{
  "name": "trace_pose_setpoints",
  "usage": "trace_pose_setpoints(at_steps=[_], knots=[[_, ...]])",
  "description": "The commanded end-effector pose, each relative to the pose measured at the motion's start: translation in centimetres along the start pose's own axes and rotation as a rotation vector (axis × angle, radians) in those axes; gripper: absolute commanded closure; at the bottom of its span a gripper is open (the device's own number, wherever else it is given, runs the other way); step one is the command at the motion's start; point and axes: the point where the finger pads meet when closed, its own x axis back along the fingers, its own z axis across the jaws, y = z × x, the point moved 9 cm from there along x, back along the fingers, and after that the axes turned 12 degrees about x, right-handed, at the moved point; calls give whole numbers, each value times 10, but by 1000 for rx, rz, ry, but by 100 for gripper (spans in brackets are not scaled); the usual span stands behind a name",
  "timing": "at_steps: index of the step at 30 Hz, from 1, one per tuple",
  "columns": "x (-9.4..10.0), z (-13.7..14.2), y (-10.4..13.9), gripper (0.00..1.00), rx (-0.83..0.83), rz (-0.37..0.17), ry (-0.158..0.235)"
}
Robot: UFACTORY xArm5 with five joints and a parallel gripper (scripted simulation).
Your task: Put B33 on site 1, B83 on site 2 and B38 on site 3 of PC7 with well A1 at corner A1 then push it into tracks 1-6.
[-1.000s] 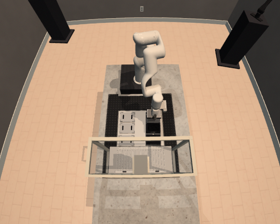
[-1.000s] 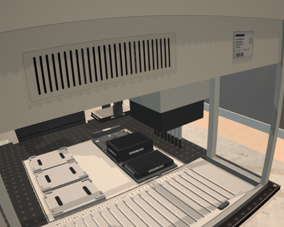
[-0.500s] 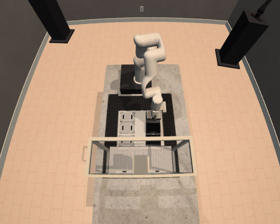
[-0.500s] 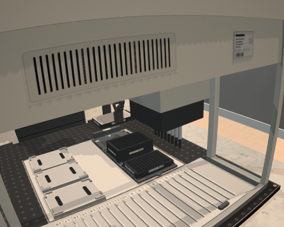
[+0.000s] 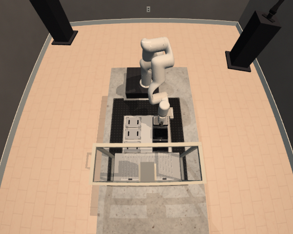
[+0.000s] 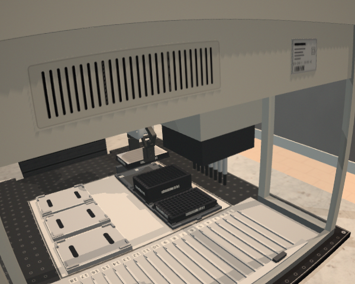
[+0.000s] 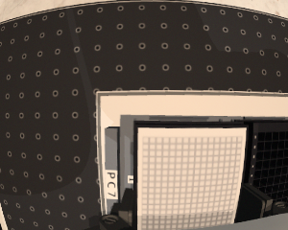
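My gripper (image 6: 149, 150) is shut on B33 (image 6: 140, 155), a white 384-well plate, and holds it level a little above the handle end of the dark carrier PC7 (image 6: 168, 195). In the wrist view the white plate (image 7: 190, 179) covers site 1, with the PC7 label (image 7: 109, 186) to its left. B83 (image 6: 161, 182), a black deep-well block, sits on the carrier's middle site. B38 (image 6: 187, 204), a black 96-well plate, sits on the site nearest the rails. From above, the gripper (image 5: 161, 122) is just behind the black block (image 5: 159, 132).
The three pale plate nests (image 6: 76, 219) lie empty in a row beside the apron. The ribbed rails (image 6: 220, 244) run across the front, with numbered tracks. A black pipetting head (image 6: 208, 147) with tips hangs close to the right of the carrier, under the instrument housing.
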Motion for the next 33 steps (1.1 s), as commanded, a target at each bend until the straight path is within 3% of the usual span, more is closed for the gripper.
trace_pose_setpoints(at_steps=[1, 24, 33], knots=[[-3, 1, 1, 100, 0, 13, 2], [-38, 1, 1, 100, 0, 13, 2], [-39, 1, 1, 100, 0, 13, 2]])
